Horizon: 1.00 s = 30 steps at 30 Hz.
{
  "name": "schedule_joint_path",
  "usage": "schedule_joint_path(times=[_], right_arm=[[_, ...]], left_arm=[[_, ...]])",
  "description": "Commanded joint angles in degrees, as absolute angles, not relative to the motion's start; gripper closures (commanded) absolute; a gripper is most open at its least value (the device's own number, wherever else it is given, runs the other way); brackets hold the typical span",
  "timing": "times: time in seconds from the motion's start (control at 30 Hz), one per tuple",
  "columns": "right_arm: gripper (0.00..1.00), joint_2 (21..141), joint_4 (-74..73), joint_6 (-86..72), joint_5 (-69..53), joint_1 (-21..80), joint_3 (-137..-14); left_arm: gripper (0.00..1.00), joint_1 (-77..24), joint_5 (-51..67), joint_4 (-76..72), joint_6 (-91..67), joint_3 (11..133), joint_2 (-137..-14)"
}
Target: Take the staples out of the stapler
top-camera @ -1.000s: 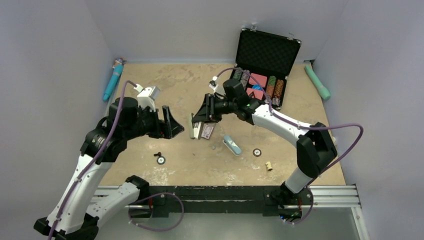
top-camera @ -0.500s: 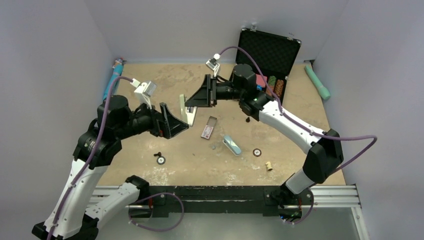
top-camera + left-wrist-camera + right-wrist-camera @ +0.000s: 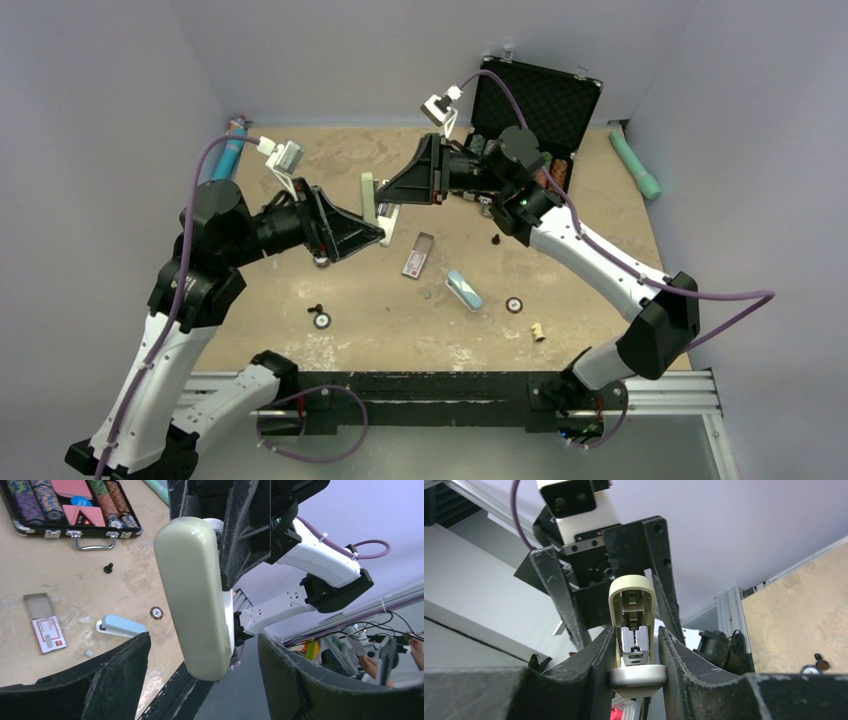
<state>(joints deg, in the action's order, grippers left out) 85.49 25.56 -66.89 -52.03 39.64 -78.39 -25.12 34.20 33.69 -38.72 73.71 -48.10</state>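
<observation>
Silvery-grey and very small, the staples [image 3: 89,653] lie loose on the table [image 3: 330,160], just beside the pale blue stapler [image 3: 122,626] and near the red-and-white box [image 3: 48,632], whose flap stands open. The cream stapler [image 3: 368,195] is well apart from them, held in the air above the middle of the table. It is hinged open: the cream top stands upright and the white base points away below it. In the right wrist view the metal magazine [image 3: 636,640] is exposed under the raised top; whether any strip sits in it cannot be told. The right gripper [image 3: 636,640] is clamped on this stapler, one finger pressed to each side of the lower body. The left gripper [image 3: 202,640] faces it from the opposite side with its fingers spread wide; the cream top shows between them in the left wrist view, touching neither finger. On the table nearer the arm bases lie two round black-rimmed discs [image 3: 322,321] [image 3: 514,305]. At the far edge an open black case [image 3: 535,100] holds stacked chips and cards. A teal-handled tool [image 3: 226,160] lies along the left edge and a pale green one [image 3: 635,165] along the right.
</observation>
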Motion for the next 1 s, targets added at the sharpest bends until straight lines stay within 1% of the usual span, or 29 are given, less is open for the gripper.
schedule_joint_path(times=[0.0, 0.1, 0.2, 0.27, 0.4, 0.47, 0.6, 0.7, 0.73, 0.8, 0.87, 0.97], right_arm=[[1.00, 83.4, 33.2, -70.1, -52.2, 40.5, -79.3], [1.00, 83.4, 33.6, -70.2, -52.0, 41.1, -79.4], [1.00, 83.0, 34.3, -70.5, -50.9, 41.6, -78.7], [1.00, 82.7, 35.5, -71.3, -50.2, 41.9, -78.5], [1.00, 82.6, 36.1, -71.5, -48.7, 42.3, -78.9], [1.00, 82.5, 36.0, -71.5, -48.2, 42.7, -78.9], [1.00, 82.8, 36.8, -71.4, -47.2, 43.7, -78.5], [1.00, 83.2, 37.4, -71.7, -46.4, 44.4, -78.8], [1.00, 83.3, 37.5, -71.8, -46.3, 44.6, -78.9], [1.00, 83.5, 37.5, -71.8, -46.1, 45.0, -79.1], [1.00, 83.6, 37.5, -71.9, -45.9, 45.2, -79.2], [1.00, 83.8, 37.3, -71.9, -46.0, 45.4, -79.2]], left_arm=[[0.22, -24.9, 37.9, 27.0, -42.2, 73.5, -49.4], [0.28, -24.9, 38.4, 25.2, -43.2, 72.9, -49.4], [0.29, -24.9, 39.4, 24.2, -43.8, 73.2, -49.9], [0.28, -25.1, 40.2, 24.2, -43.9, 73.3, -50.6], [0.20, -25.5, 40.7, 23.9, -43.6, 72.5, -50.3], [0.18, -25.5, 40.8, 23.9, -43.6, 72.1, -50.3], [0.18, -25.8, 42.0, 23.4, -43.9, 72.5, -51.2], [0.20, -26.3, 42.1, 23.4, -43.7, 72.9, -51.8], [0.23, -26.4, 42.1, 23.3, -43.6, 72.9, -51.9], [0.32, -26.4, 42.0, 23.3, -43.5, 72.8, -52.0], [0.45, -26.5, 42.0, 23.0, -43.4, 72.6, -52.0], [0.74, -26.5, 42.2, 22.9, -43.3, 72.6, -52.2]])
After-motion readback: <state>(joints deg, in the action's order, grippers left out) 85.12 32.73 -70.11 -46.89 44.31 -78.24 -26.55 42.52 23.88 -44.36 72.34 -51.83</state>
